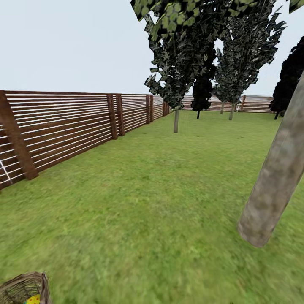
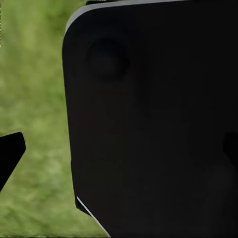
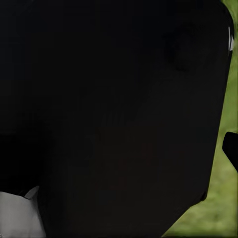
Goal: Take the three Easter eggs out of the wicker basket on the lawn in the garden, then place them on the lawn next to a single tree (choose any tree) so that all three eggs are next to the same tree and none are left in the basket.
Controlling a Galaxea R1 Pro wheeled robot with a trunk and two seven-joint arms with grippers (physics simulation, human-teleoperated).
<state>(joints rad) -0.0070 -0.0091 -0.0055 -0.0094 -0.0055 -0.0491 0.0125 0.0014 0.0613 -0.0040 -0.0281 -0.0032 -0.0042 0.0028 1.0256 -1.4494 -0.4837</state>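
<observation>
Fenced garden: lawn (image 1: 160,202), trees (image 1: 185,63)

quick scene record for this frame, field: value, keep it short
basket: wicker basket at the head view's bottom left corner, partly cut off by the frame
eggs: one yellow Easter egg visible inside the basket; any others cannot be seen
tree: thick leaning grey-brown trunk at right, on the lawn
other trees: thin-trunked trees farther back
fence: brown slat fence along the left
hands: state cannot be told from the wrist views; dark robot body blocks most of both
</observation>
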